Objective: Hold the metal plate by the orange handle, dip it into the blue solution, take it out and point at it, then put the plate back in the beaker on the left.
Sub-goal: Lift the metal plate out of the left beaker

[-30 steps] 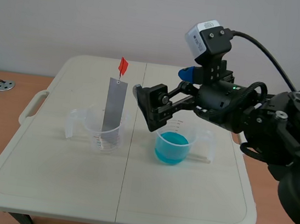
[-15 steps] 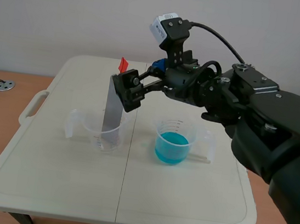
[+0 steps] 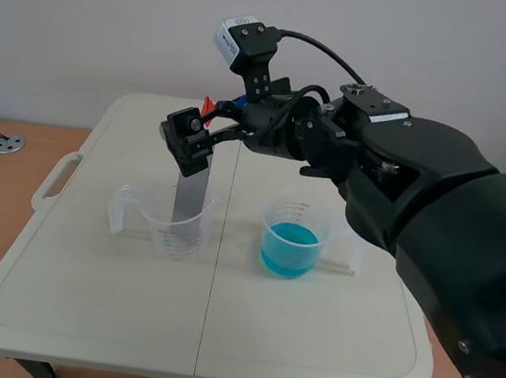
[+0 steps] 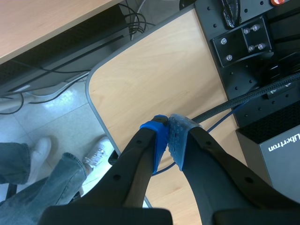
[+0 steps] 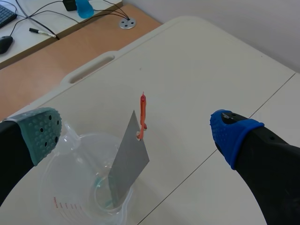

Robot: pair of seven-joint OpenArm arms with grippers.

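The right gripper [image 5: 136, 131] is spread wide, nothing held; the thin orange handle [image 5: 142, 111] is seen just ahead, between its fingers. The pads should be centred on that tab before closing. The flat grey metal plate [image 5: 127, 165] is propped tilted in the clear plastic beaker [image 5: 61, 197] below it.

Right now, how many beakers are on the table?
2: a clear beaker on the robot's left, holding the metal plate, and a beaker of blue solution on its right. None appears hidden.
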